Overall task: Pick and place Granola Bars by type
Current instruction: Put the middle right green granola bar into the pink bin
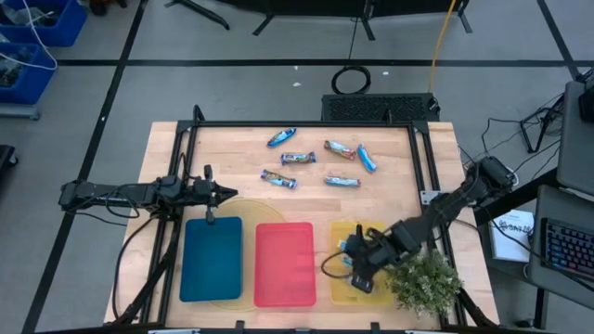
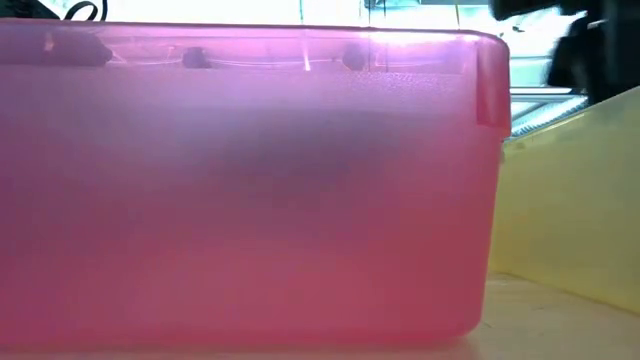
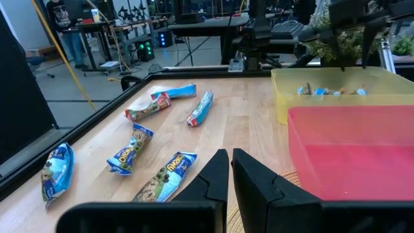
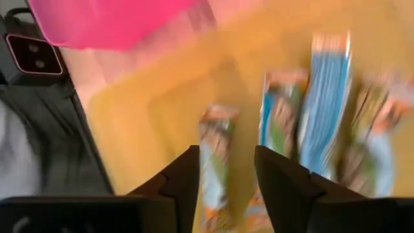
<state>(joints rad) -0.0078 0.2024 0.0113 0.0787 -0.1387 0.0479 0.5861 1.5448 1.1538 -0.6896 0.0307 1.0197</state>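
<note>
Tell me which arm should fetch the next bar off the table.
Probably the right. The left gripper hangs free near the loose granola bars, fingers shut. The right gripper is over the yellow tray, fingers open above bars already dropped there.

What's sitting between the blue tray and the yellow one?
The red tray lies between the blue tray and the yellow tray, as the high view shows. The right pincer hangs over the yellow one.
</note>
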